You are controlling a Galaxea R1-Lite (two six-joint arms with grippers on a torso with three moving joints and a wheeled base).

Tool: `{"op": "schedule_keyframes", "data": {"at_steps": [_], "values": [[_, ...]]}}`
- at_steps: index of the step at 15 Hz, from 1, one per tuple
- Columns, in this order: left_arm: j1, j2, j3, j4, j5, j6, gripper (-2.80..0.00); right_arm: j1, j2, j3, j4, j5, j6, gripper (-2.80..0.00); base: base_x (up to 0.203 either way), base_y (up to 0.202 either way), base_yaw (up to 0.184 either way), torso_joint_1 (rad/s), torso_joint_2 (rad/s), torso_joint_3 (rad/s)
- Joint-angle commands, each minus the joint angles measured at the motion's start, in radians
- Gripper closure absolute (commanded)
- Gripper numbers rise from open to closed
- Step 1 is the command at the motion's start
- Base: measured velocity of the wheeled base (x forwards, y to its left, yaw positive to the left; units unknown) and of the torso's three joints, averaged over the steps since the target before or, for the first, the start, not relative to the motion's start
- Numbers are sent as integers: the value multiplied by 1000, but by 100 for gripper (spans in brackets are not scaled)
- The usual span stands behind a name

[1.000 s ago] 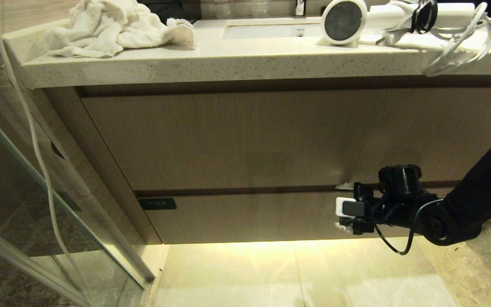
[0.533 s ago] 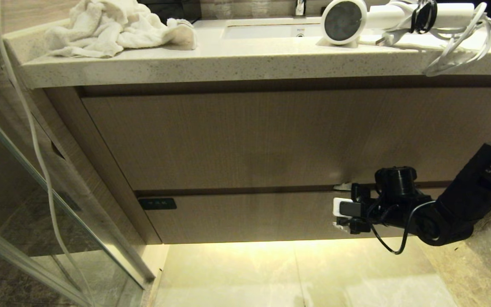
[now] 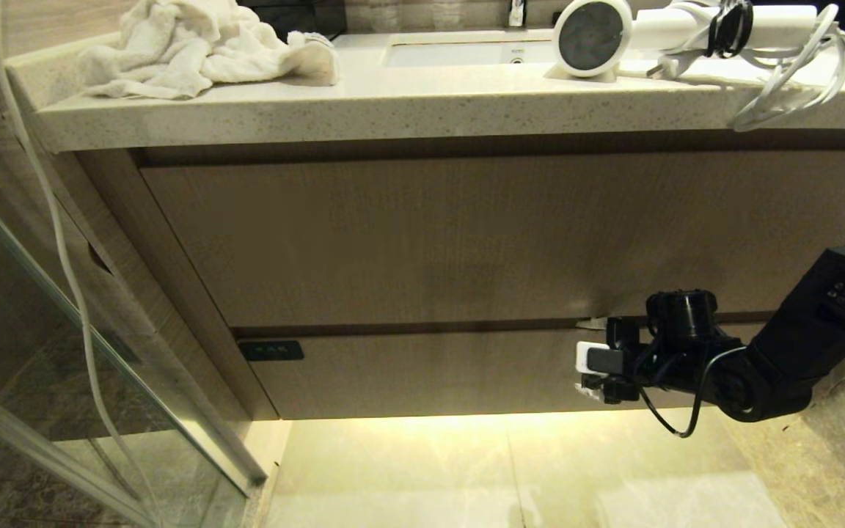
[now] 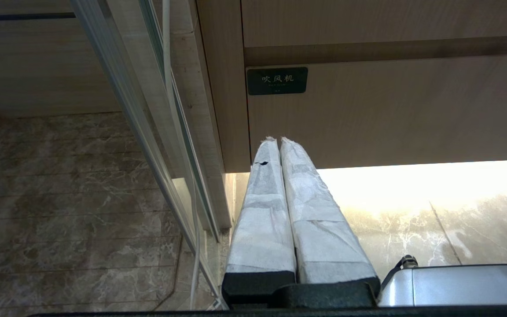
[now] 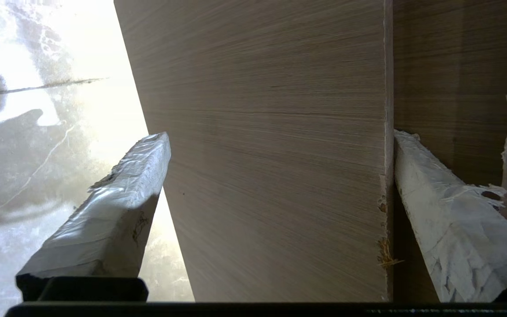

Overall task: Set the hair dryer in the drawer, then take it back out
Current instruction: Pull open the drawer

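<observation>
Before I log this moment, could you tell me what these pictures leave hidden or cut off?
- Inside of the drawer: hidden in every view behind its shut front.
- Right gripper: in the head view its fingertips vanish against the drawer front; whether a fingertip has hooked behind the top edge is unclear in the right wrist view.
- Hair dryer: the head view's top edge crops it.
- Left gripper: outside the head view; only the left wrist view shows it.

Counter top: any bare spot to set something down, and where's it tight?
Bare strip along the counter front edge, between the towel and the hair dryer, in front of the sink. Crowded at the right end: the dryer and its cord, which loops over the edge. The left end is covered by the towel.
</observation>
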Motion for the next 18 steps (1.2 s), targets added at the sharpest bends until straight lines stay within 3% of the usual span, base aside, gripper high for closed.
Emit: {"op": "schedule_keyframes", "data": {"at_steps": [1, 18], "values": [[0, 2, 0, 0, 0, 0, 0, -5, -12, 11, 13, 1, -9, -280, 0, 0, 0, 0, 0, 0], [0, 1, 2, 0, 0, 0, 0, -24, -104, 49, 269, -38, 4, -280, 0, 0, 0, 0, 0, 0]]}}
